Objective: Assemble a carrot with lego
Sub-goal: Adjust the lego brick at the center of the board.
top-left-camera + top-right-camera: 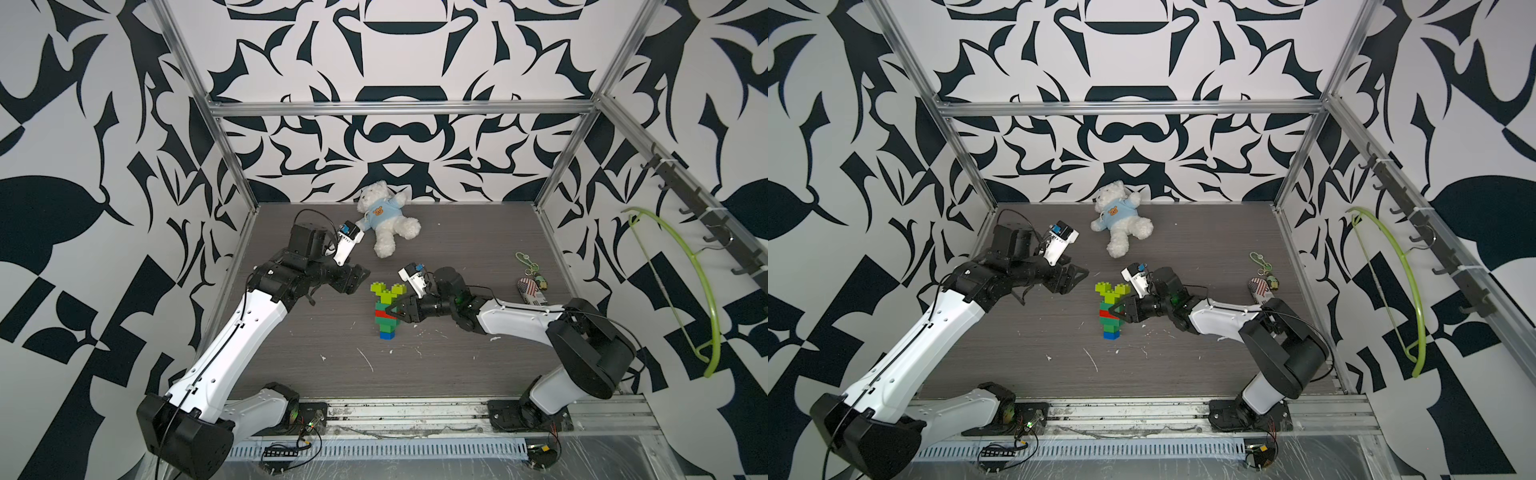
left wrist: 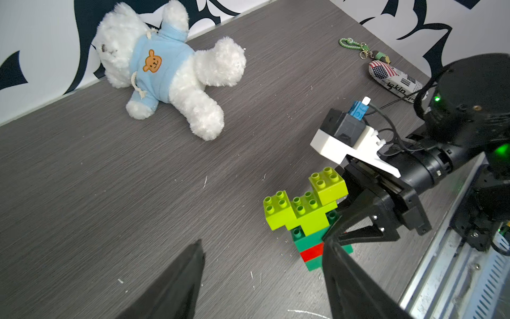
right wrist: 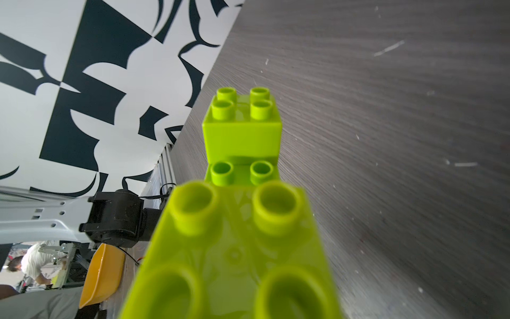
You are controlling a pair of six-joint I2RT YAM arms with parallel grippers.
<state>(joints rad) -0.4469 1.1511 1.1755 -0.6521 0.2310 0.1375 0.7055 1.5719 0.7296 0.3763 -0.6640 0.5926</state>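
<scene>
**Asker:** What did the overhead pair give you?

**Me:** In both top views the carrot stood upright near the middle of the table. Its forked lime top was uppermost and its blue tip was down on the boards. My right gripper reached in from the side, its jaws drawn narrow on the dark green and red bands. My left gripper hung near the carrot's other side, apart from it, spread and holding nothing. A teddy bear lay by the back wall. In a top view a keychain and a flag-printed pouch lay toward the table's right edge, and the pouch's print was too small to read.

**Asker:** And the left wrist?

**Me:** My two left fingers stood wide apart, both cut off by the frame edge. One of them covered the carrot's lower part, so I could not see the blue tip. The lime fork, a dark green band and a strip of red showed clearly. My right gripper's black fingers met the carrot at the dark green band, though my own left finger masked the exact contact.

**Asker:** The right wrist?

**Me:** Of the carrot it showed only the lime-green bricks, and the nearest was a blur. The banded body and tip were hidden beneath them. My right fingers were out of frame, so that view alone could not show the grip.
</scene>
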